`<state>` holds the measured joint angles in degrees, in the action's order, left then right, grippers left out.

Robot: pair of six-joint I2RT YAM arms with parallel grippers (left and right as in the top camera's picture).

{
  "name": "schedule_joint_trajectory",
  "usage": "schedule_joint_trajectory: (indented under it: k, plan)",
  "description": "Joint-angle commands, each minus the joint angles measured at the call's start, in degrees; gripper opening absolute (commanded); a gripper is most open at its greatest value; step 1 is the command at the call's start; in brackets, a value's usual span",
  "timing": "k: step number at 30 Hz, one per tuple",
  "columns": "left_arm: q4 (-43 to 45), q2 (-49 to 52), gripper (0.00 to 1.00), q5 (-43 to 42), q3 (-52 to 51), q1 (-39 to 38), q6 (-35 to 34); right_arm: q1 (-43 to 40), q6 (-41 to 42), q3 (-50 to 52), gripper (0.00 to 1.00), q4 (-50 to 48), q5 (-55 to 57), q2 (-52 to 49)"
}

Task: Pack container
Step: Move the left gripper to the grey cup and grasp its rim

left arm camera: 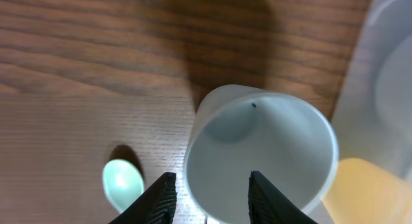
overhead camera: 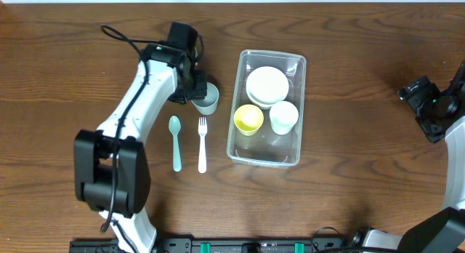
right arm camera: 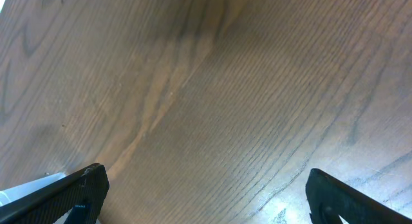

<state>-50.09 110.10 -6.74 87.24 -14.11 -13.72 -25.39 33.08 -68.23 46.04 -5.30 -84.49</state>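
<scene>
The clear container point(overhead camera: 272, 55) lies right of centre and holds a stack of white bowls point(overhead camera: 267, 86), a yellow cup point(overhead camera: 248, 119) and a white cup point(overhead camera: 284, 116). Just left of it a pale grey cup point(overhead camera: 208, 100) stands upright on the table. My left gripper point(overhead camera: 193, 89) is over that cup's left side. In the left wrist view the cup point(left arm camera: 261, 153) fills the middle, and the left gripper point(left arm camera: 209, 185) straddles its near wall, one finger outside and one inside, with a slim gap showing at the outer finger. My right gripper point(overhead camera: 418, 93) hangs open far right over bare wood point(right arm camera: 206, 185).
A mint spoon point(overhead camera: 175, 142) and a white fork point(overhead camera: 202, 144) lie side by side on the table, below the grey cup. The spoon's bowl point(left arm camera: 122, 182) shows left of my left fingers. The container's wall point(left arm camera: 380, 69) and the yellow cup point(left arm camera: 360, 185) sit at that view's right edge.
</scene>
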Motion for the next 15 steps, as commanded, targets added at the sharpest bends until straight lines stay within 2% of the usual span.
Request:
schedule_joint_trajectory:
  k: [1, 7, 8, 9, 15]
  plan:
    - [0.2, 2.9, 0.38, -0.1, -0.6, 0.0, -0.3, -0.5, 0.7, -0.3, 0.99, 0.0, 0.6, -0.2]
    - [1.2, 5.3, 0.37, 0.1, -0.6, 0.0, -0.3, -0.5, 0.7, -0.3, 0.99, 0.0, 0.6, -0.2]
    - [1.4, 5.4, 0.19, 0.1, -0.6, 0.0, -0.3, -0.5, 0.7, -0.3, 0.99, 0.0, 0.6, -0.2]
    - [1.5, 5.4, 0.06, 0.2, -0.6, 0.0, -0.3, -0.5, 0.7, -0.3, 0.99, 0.0, 0.6, -0.2]
    - [2.4, 5.4, 0.05, 0.2, -0.5, 0.0, -0.3, -0.5, 0.7, -0.3, 0.99, 0.0, 0.6, -0.2]
